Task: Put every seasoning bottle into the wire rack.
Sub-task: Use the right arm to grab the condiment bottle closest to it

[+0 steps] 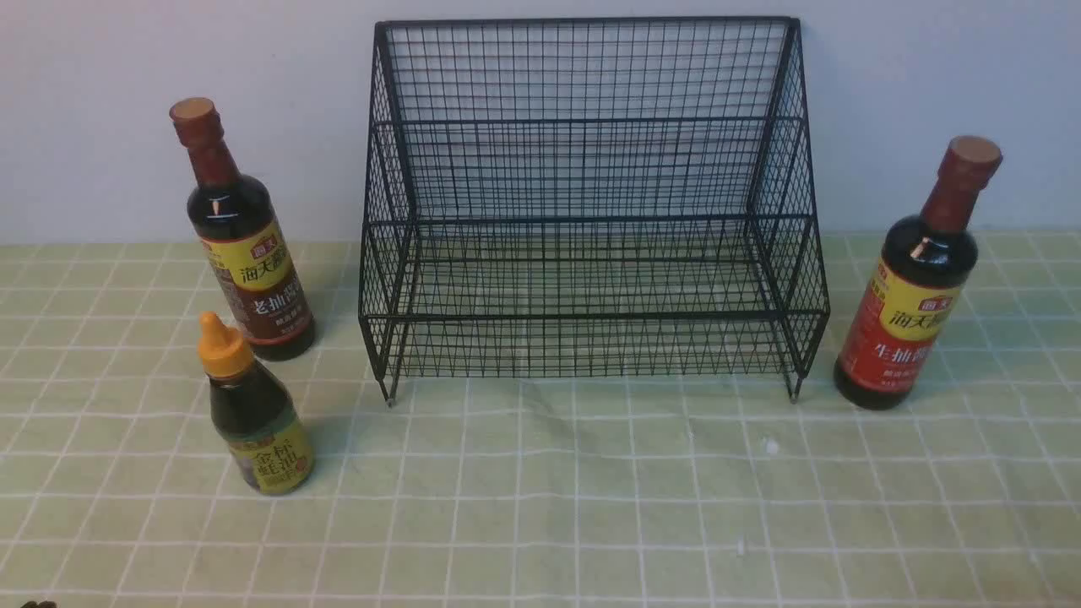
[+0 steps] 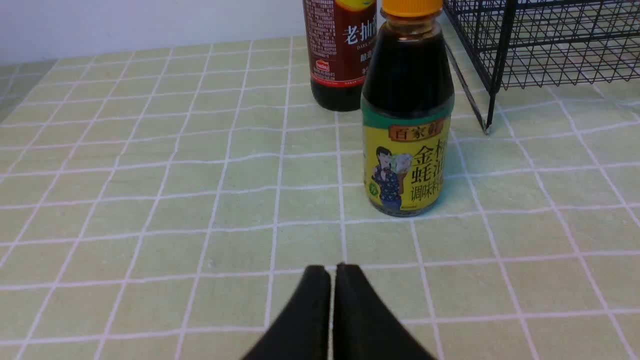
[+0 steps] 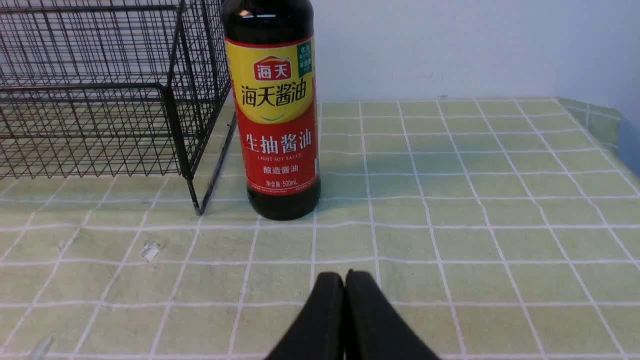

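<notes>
The black wire rack (image 1: 591, 211) stands at the back centre with both tiers bare. Left of it stand a tall seasoning bottle with a yellow-and-brown label (image 1: 245, 245) and, nearer me, a short seasoning bottle with an orange nozzle cap (image 1: 253, 414). Right of the rack a tall yellow-and-red bottle (image 1: 916, 287) is upright. My left gripper (image 2: 332, 270) is shut and holds nothing, a short way in front of the short bottle (image 2: 407, 120). Equally empty, my right gripper (image 3: 344, 277) is shut, facing the red-labelled bottle (image 3: 277, 110). Neither gripper shows in the front view.
A green checked cloth (image 1: 540, 507) covers the table, and a pale wall rises close behind the rack. In the right wrist view the table's edge (image 3: 620, 125) lies to the far side of the red-labelled bottle. The rack's corner leg (image 3: 192, 190) stands beside that bottle.
</notes>
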